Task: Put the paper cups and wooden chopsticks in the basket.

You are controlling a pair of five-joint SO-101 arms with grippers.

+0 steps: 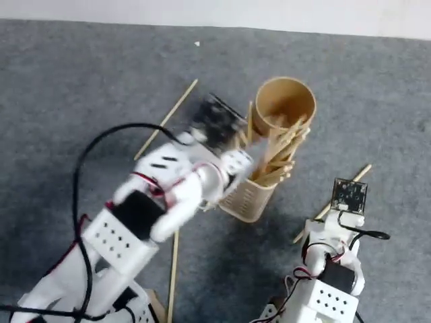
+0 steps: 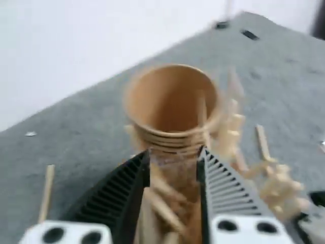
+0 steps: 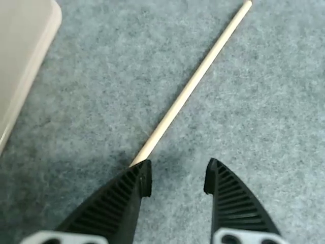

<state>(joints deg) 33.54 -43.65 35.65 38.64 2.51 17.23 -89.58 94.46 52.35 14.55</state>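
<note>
A stack of brown paper cups (image 1: 286,104) stands tilted in the beige perforated basket (image 1: 246,200), among several wooden chopsticks (image 1: 279,158). My left gripper (image 2: 172,162) is opening just short of the paper cups (image 2: 172,104), over the basket. Loose chopsticks lie on the grey carpet: one (image 1: 166,120) behind the left arm, one (image 1: 174,269) beside its base, one (image 1: 333,202) by the right arm. My right gripper (image 3: 177,178) hangs open just above the carpet, with the end of that chopstick (image 3: 193,84) at one fingertip.
Grey carpet covers the table. The basket's edge (image 3: 23,66) lies off to one side of the right gripper. The left arm's black cable (image 1: 101,145) loops over the carpet. A white wall runs along the far edge.
</note>
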